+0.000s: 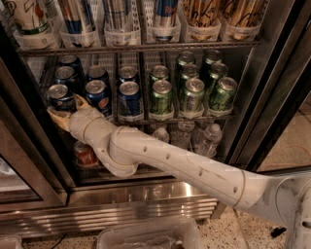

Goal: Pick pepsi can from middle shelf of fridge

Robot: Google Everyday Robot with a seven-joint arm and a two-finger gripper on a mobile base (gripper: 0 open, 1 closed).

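Several dark blue pepsi cans stand in the left lanes of the fridge's (146, 204) middle shelf (194, 118). The front-left pepsi can (60, 96) has a silver top. My gripper (65, 108) is at the foot of this can, on the end of the white arm (170, 160) that reaches in from the lower right. Its tan fingers (55, 117) are closed, one at the can's lower left and one to its right. The can stands on the shelf. The wrist hides the can's lower part.
Green cans (162, 96) fill the right lanes of the same shelf. Tall cans (165, 14) stand on the rack above. A red can (85, 154) and clear bottles (209, 138) are on the rack below. Dark door frames (272, 97) flank the opening. A clear plastic bin (146, 236) lies on the floor.
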